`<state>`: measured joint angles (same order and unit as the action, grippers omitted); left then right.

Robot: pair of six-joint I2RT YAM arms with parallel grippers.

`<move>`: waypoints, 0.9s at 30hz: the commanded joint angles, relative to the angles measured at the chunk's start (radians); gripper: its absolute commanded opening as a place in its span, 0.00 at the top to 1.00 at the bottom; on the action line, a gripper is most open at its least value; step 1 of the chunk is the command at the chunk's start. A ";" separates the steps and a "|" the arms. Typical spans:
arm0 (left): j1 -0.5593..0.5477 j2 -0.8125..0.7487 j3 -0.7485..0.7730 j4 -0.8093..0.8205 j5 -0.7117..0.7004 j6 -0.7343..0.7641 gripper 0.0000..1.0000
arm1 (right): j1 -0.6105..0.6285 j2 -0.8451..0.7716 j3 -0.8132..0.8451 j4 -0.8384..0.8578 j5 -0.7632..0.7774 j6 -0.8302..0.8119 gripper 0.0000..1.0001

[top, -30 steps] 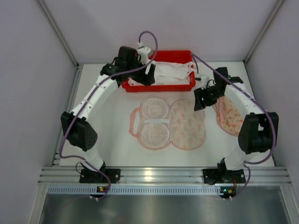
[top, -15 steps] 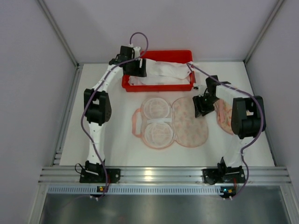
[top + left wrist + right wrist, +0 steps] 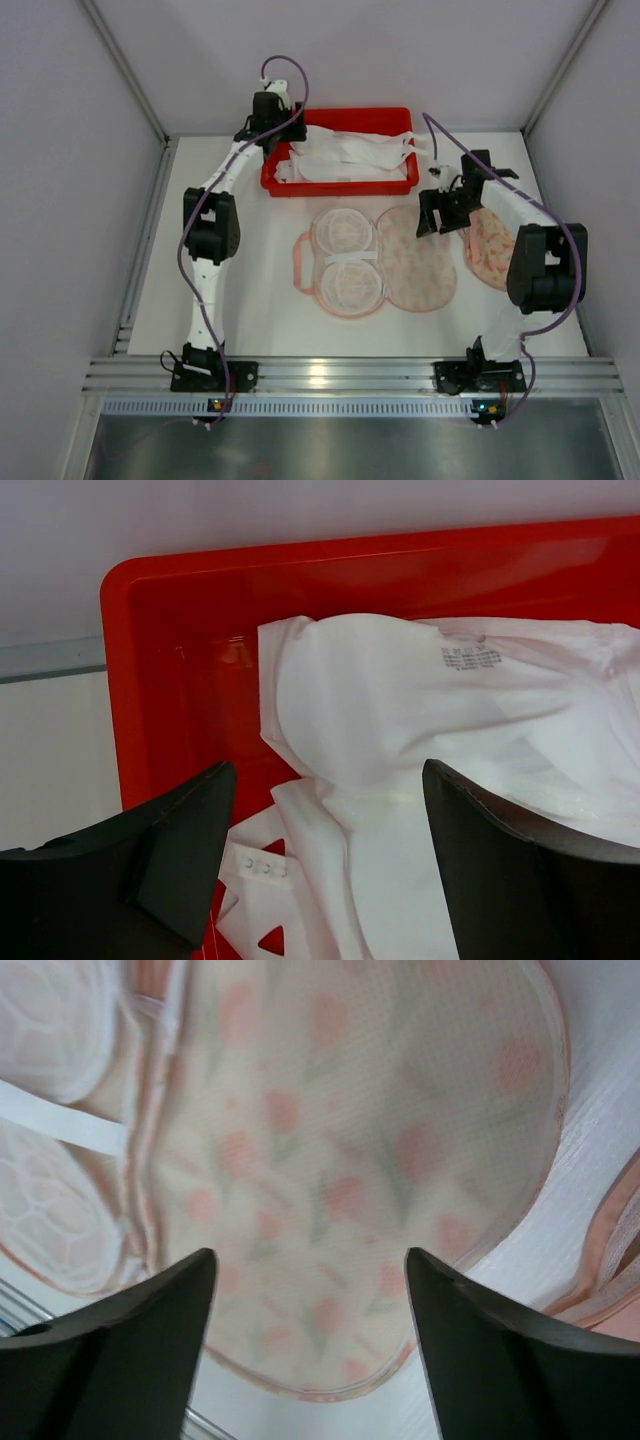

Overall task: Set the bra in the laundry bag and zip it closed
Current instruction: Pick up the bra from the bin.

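The white bra (image 3: 345, 155) lies bunched in the red tray (image 3: 340, 187) at the back. My left gripper (image 3: 277, 132) is open over the tray's left end. In the left wrist view its jaws (image 3: 325, 870) straddle the bra (image 3: 400, 710) without gripping it; the tray wall (image 3: 180, 660) is behind. The pink floral laundry bag (image 3: 415, 260) lies unzipped and spread flat mid-table, mesh cups to the left. My right gripper (image 3: 432, 218) is open and empty above the bag's right half (image 3: 340, 1160), jaws (image 3: 310, 1340) wide apart.
A second pink floral bag (image 3: 490, 245) lies at the right of the table, under the right arm; its edge shows in the right wrist view (image 3: 610, 1260). Grey enclosure walls stand on both sides and behind the tray.
My left gripper has drawn back towards the tray's left rear corner, empty. The open bag has shifted slightly right. My right gripper has lowered a little beside the bag's right edge.
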<state>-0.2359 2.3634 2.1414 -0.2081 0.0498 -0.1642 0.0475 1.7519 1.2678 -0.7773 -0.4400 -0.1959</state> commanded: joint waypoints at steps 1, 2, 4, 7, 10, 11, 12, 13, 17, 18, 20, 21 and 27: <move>0.006 0.042 0.032 0.136 -0.039 -0.037 0.19 | -0.001 -0.110 0.067 -0.023 -0.082 0.024 0.05; 0.009 0.049 0.032 0.142 -0.039 -0.044 0.19 | -0.001 -0.117 0.070 -0.027 -0.082 0.026 0.01; 0.009 0.069 0.037 0.159 -0.033 -0.058 0.20 | 0.000 -0.126 0.079 -0.043 -0.075 0.029 0.01; 0.009 0.097 0.040 0.188 -0.028 -0.080 0.21 | -0.001 -0.126 0.082 -0.063 -0.075 0.033 0.01; 0.009 0.131 0.052 0.199 -0.039 -0.101 0.23 | -0.001 -0.127 0.068 -0.065 -0.080 0.036 0.00; 0.009 0.137 0.058 0.199 -0.039 -0.106 0.23 | -0.001 -0.127 0.065 -0.065 -0.078 0.039 0.01; 0.010 0.154 0.067 0.199 -0.039 -0.119 0.24 | -0.001 -0.127 0.064 -0.065 -0.080 0.042 0.01; 0.010 0.161 0.071 0.200 -0.039 -0.126 0.24 | -0.001 -0.129 0.064 -0.066 -0.082 0.042 0.01; 0.015 0.188 0.080 0.199 -0.064 -0.146 0.28 | -0.001 -0.120 0.071 -0.070 -0.069 0.044 0.01; 0.015 0.189 0.086 0.231 -0.065 -0.146 0.29 | -0.001 -0.117 0.070 -0.073 -0.068 0.044 0.01; 0.015 0.194 0.092 0.245 -0.054 -0.146 0.32 | -0.001 -0.111 0.061 -0.073 -0.069 0.041 0.00; 0.018 0.194 0.091 0.266 -0.054 -0.152 0.35 | -0.001 -0.111 0.056 -0.073 -0.068 0.041 0.01; 0.044 0.177 0.097 0.349 0.068 -0.199 0.79 | -0.001 -0.098 0.030 -0.083 -0.066 0.032 0.01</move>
<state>-0.2153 2.5622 2.1887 0.0082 0.0505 -0.3309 0.0475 1.6474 1.3022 -0.8394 -0.4984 -0.1593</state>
